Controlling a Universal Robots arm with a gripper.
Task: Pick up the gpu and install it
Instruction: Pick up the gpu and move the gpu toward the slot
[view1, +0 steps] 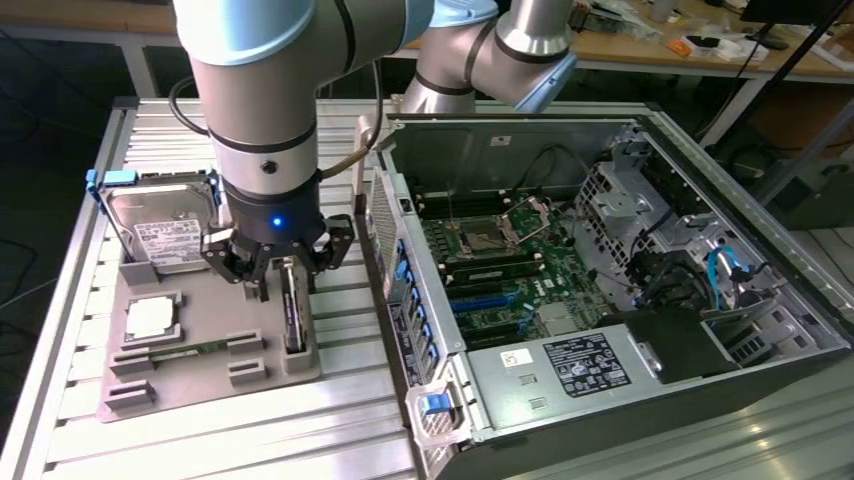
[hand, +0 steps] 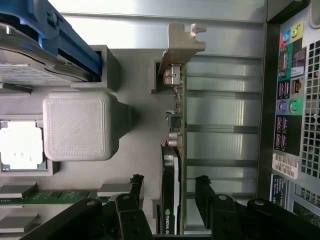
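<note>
The jaws stand wide, one on each side of the gpu, with a clear gap at either face and nothing gripped yet. The card stands on edge in a slot of the grey printed tray, beside the open computer case on the slatted desk.

It looks light and stiff but fragile: a thin circuit board with small parts along its green side. The flat dark cooler face and the bare back of the board opposite it seem the safest places to pinch (mid-length, away from the silvery end bracket and the connector edge down in the slot). A skewed squeeze could tilt it in the tray.

The wrist view gives what the exterior view hides behind the arm: the gaps beside the card, the bracket's hooked end, the case's rear ports. The exterior view gives the motherboard inside the case, and the hard drive and memory stick sharing the tray.
</note>
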